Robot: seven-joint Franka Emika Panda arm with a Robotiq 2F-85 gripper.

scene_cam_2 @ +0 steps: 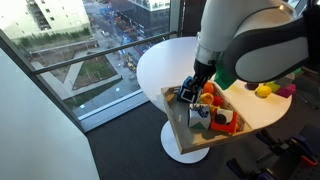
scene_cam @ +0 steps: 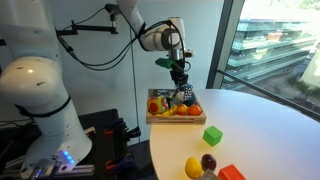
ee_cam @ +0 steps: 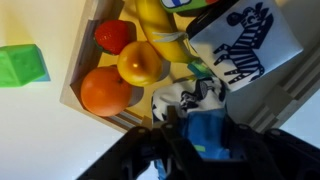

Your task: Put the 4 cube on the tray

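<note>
- tool [scene_cam: 179,80] points down over tray [scene_cam: 170,120], which sits at the rim of the round white worktop [scene_cam: 260,120]
- tool opening around 4 cube [ee_cam: 207,136]: wrist view shows its blue face between the dark fingers, all a bit blurred
- in an exterior view a bit of blue shows at the tool tip, low over the tray end nearest the worktop rim; can't tell if cube touches tray floor or is just above it
- black/white patterned patch right beside the blue face in wrist view; can't tell if it's part of the cube or sth else in the tray
- tray is packed: orange [ee_cam: 105,92] in the corner, a yellow-orange fruit just beside it, red fruit [ee_cam: 113,35] and banana [ee_cam: 160,30] further in
- zebra box [ee_cam: 245,50] lies in tray next to the banana, near the tool
- green cube [ee_cam: 22,65] on bare worktop, outside tray, apart from its wall
- further along the worktop, well apart from tray: yellow fruit [scene_cam: 194,167], dark fruit [scene_cam: 208,161] touching or nearly so, red block [scene_cam: 231,172] just beside them at the frame's bottom edge
</note>
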